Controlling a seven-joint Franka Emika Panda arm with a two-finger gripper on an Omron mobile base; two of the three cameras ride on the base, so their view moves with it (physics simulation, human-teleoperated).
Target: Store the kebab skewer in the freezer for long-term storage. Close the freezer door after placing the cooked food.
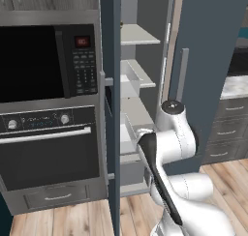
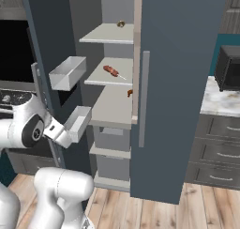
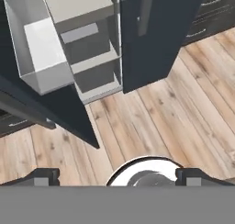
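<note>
Hand view looks down at the wooden floor [image 3: 183, 108], with the gripper [image 3: 117, 177] at the bottom edge, its jaws spread wide and holding nothing. Just beyond, beside the freezer door [image 2: 44, 59], the arm [image 2: 28, 127] is folded close to a pale door bin [image 2: 77, 122]. Farther in, past that door, the kebab skewer [image 2: 111, 71] lies on a middle shelf [image 2: 105, 78] of the freezer [image 2: 187, 82], so what is left is probably shutting the door. The risk I see: the elbow sits so near the door and its bins that a push could catch a bin or jam the swing. The door's handle can be made out, and a small orange item [image 2: 130, 93] behind the closed door's edge is half hidden.
</note>
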